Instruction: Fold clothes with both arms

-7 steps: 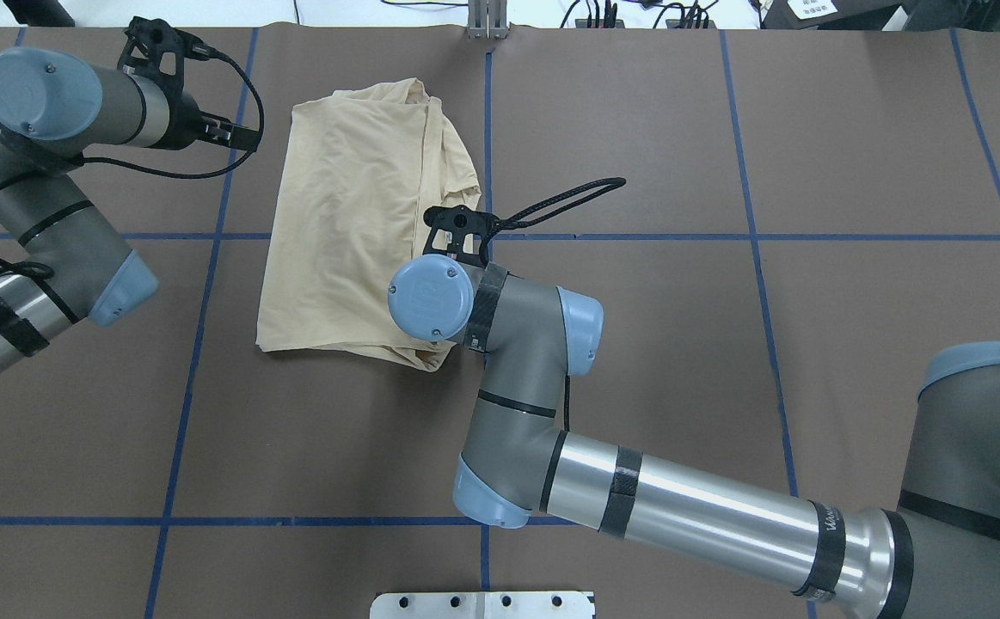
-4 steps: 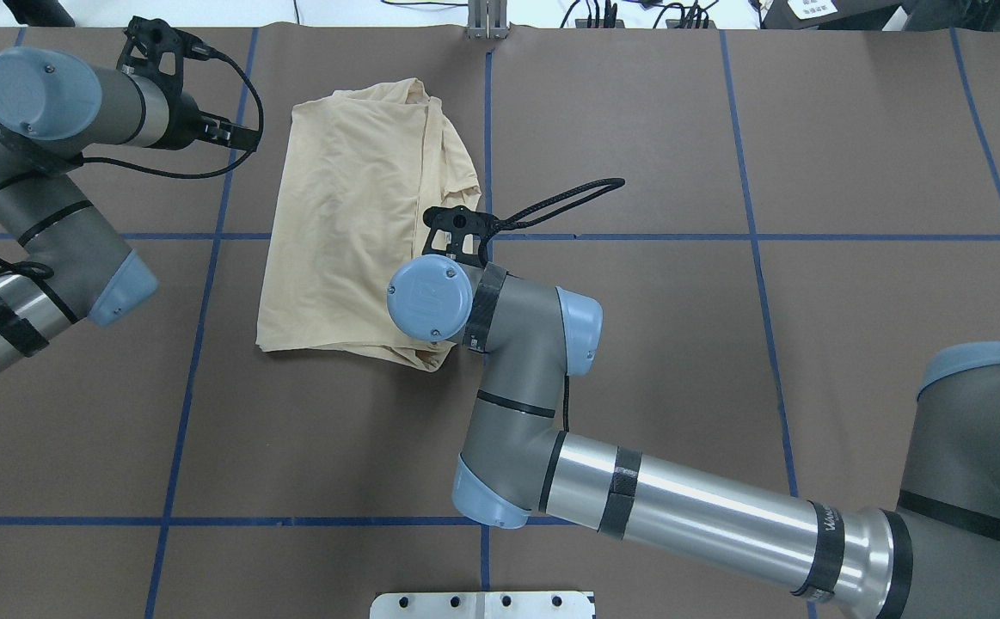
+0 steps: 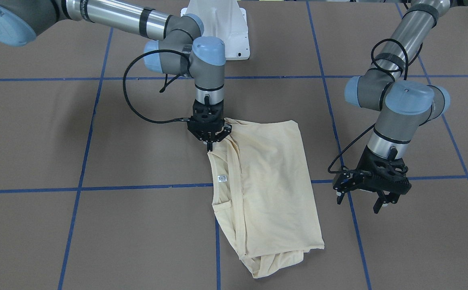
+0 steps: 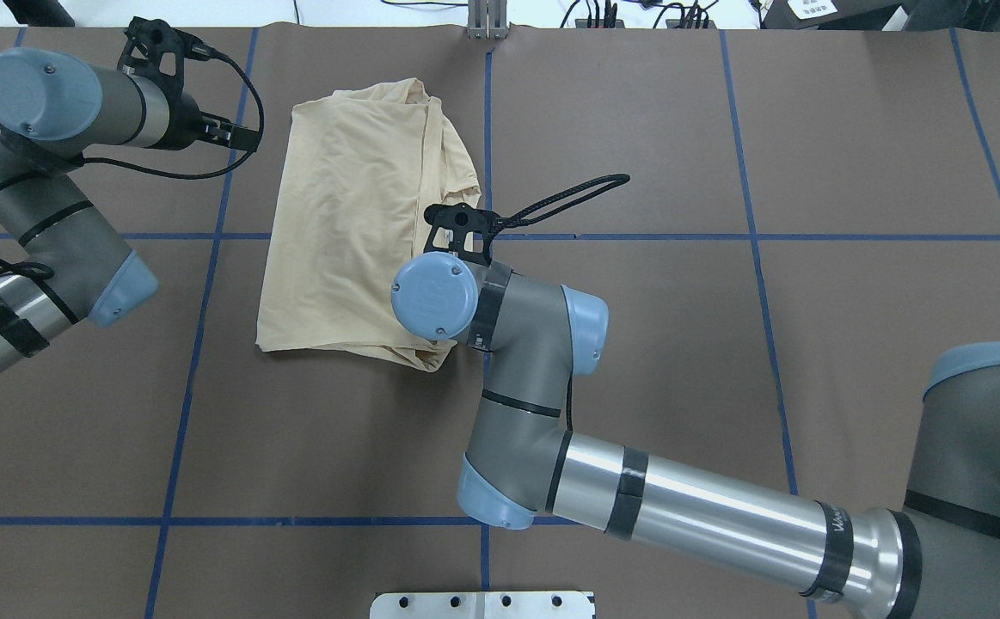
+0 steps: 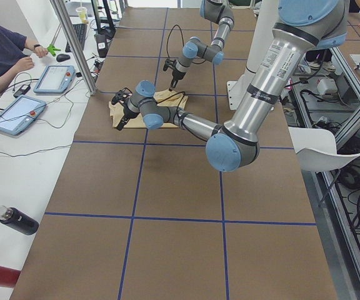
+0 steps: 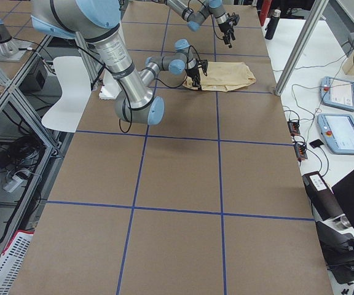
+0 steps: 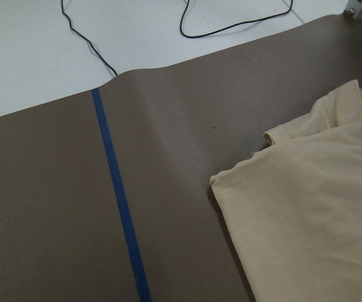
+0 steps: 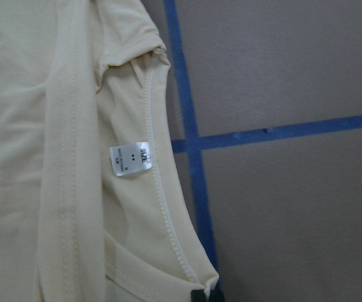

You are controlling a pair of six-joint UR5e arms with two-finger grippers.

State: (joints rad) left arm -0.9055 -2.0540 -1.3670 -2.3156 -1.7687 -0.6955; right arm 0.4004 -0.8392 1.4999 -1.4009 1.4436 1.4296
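T-shirt (image 4: 353, 215) lies on the brown worktop (image 4: 723, 361) between the arms, already doubled lengthwise, neck label (image 3: 222, 178) facing up at the open collar. Right gripper (image 3: 209, 146) points steeply down at the collar-side edge. Its fingers look pinched together on the neckline hem, and the wrist view shows a dark tip right at that hem. Left gripper (image 3: 382, 203) hangs released just off the shirt's other long edge, holding nothing.

Change over the last second is tiny: the right arm's wrist and elbow have crept slightly to the right and its cable loop has shifted a bit. Shirt outline is the same and the left arm hasn't moved. Judgement: the grip is only just set, the next fold hasn't started, and the left side still needs to take hold.
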